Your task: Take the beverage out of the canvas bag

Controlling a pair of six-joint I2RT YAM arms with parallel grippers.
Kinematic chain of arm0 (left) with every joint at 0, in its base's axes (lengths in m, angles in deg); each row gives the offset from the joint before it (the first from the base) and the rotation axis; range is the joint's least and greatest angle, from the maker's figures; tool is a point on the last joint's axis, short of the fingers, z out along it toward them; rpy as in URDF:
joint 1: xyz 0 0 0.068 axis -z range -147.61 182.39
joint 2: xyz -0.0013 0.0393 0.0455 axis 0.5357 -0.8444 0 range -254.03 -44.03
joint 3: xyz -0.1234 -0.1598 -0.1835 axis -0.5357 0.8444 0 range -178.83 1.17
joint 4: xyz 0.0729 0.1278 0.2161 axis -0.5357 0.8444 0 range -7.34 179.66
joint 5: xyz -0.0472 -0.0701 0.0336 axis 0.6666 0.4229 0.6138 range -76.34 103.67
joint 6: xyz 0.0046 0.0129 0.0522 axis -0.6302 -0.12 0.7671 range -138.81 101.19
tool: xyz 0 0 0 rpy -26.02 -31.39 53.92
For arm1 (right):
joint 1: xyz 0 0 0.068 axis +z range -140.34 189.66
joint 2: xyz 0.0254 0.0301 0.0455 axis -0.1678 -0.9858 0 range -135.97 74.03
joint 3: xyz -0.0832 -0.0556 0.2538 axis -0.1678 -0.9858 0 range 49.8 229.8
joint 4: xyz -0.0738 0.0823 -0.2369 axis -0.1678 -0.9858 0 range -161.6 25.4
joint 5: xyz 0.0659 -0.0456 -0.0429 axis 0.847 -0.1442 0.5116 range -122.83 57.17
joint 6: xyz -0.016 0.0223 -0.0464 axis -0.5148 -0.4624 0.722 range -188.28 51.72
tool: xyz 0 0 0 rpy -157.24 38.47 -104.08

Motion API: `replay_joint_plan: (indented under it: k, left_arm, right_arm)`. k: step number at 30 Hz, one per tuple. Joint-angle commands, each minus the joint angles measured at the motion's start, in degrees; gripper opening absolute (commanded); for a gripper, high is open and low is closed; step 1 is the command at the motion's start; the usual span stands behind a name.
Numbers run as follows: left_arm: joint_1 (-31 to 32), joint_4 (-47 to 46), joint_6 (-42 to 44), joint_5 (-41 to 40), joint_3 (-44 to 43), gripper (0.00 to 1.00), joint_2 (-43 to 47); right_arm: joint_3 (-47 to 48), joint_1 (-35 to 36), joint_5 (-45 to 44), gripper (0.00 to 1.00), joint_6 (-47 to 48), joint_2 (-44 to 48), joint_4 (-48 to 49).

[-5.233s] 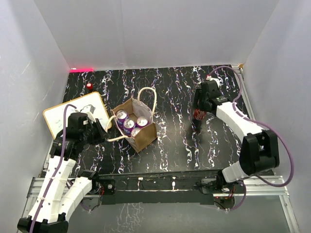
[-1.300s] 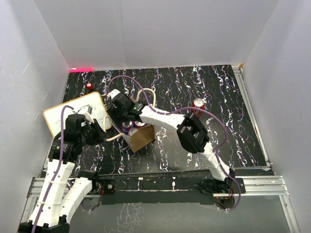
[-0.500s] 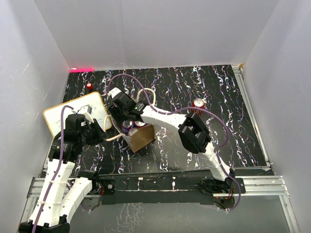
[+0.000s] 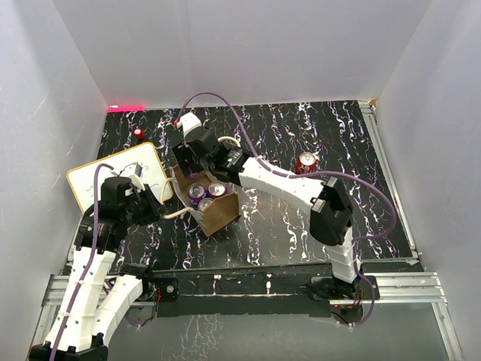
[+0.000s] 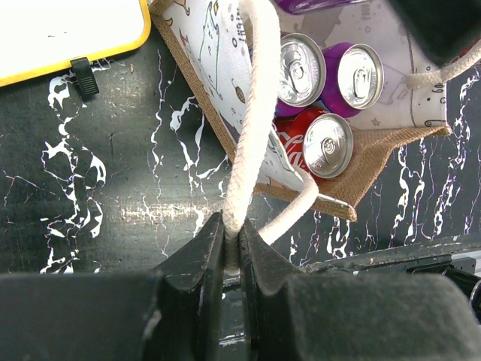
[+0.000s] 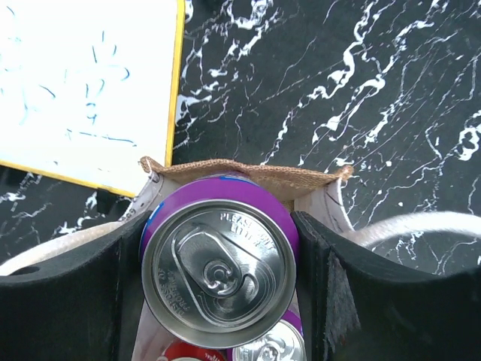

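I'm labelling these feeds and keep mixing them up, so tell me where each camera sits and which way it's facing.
Top external: fixed above and behind the robot, looking down on the table; both whole arms show.
Left wrist: on the left arm, looking down past the left gripper, shut on the cream handle, to the canvas bag.
Right wrist: over the bag, looking straight down; the right gripper clamps a purple can.
Shared: both wrist views show the bag and the whiteboard.

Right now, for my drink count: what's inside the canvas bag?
The canvas bag holds two purple cans and a red can; right gripper grips a fourth can, purple. Anything beneath them is covered.
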Motion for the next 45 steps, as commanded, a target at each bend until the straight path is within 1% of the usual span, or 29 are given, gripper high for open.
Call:
replay_joint_plan:
  k: [1,8,10,13,16,18,21,24,27,29,31,33,37,39,40,42,45]
  left_arm:
    - [-0.6,0.7,0.7,0.0,0.1,0.00,-0.1]
    - [-0.6,0.7,0.4,-0.4,0.1,0.00,0.3]
    - [-0.7,0.8,0.3,-0.5,0.1,0.00,0.0]
    - [-0.6,0.8,0.5,-0.3,0.1,0.00,-0.4]
    - [-0.6,0.8,0.3,-0.6,0.1,0.00,-0.4]
    - [-0.7,0.9,0.3,-0.5,0.1,0.00,-0.7]
    - [-0.6,0.9,0.4,-0.3,0.1,0.00,-1.0]
    - [-0.6,0.9,0.4,-0.3,0.1,0.00,-1.0]
    - [-0.7,0.9,0.4,-0.3,0.1,0.00,-1.0]
    - [-0.6,0.9,0.4,-0.3,0.1,0.00,-1.1]
    - [-0.6,0.9,0.4,-0.3,0.1,0.00,-1.1]
    - [-0.6,0.9,0.3,-0.3,0.1,0.00,-1.2]
    - [-0.6,0.9,0.4,-0.2,0.1,0.00,-1.4]
    - [-0.6,0.9,0.4,-0.2,0.1,0.00,-1.2]
    - [-0.7,0.9,0.4,-0.2,0.1,0.00,-1.0]
    - [-0.6,0.9,0.4,-0.3,0.1,0.00,-0.8]
    - [-0.6,0.9,0.4,-0.2,0.1,0.00,-0.6]
  right_arm:
    - [-0.9,-0.3,-3.4,0.10,-1.0,8.2,9.6]
    - [-6.8,-0.3,-2.6,0.09,-3.4,15.8,11.2]
    - [-8.2,-0.3,-2.1,0.09,-4.3,19.4,10.7]
    - [-13.5,-0.3,-1.5,0.09,-6.5,26.0,11.7]
    - [-22.1,-0.3,-1.2,0.09,-8.3,33.3,12.5]
    - [-28.1,-0.3,-2.6,0.09,-9.3,38.5,12.5]
    - [-37.4,-0.3,-7.1,0.09,-10.8,46.5,10.7]
    - [-47.4,-0.3,-13.6,0.09,-13.3,54.3,7.2]
    - [-57.0,-0.4,-19.8,0.09,-17.9,60.3,3.6]
    - [-62.3,-0.6,-21.5,0.09,-21.4,63.0,1.2]
    - [-66.2,-0.7,-23.2,0.09,-25.4,64.3,-0.4]
    - [-68.0,-1.2,-24.7,0.09,-28.3,64.2,-1.5]
    - [-65.6,-3.9,-29.4,0.09,-29.6,60.1,-5.2]
    - [-63.1,-7.0,-30.7,0.08,-27.4,57.4,-5.8]
    - [-62.3,-9.7,-30.3,0.08,-25.3,55.7,-5.1]
    - [-60.2,-14.5,-27.8,0.07,-20.6,53.3,-3.5]
    - [-58.2,-19.6,-24.8,0.07,-14.8,50.9,-1.1]
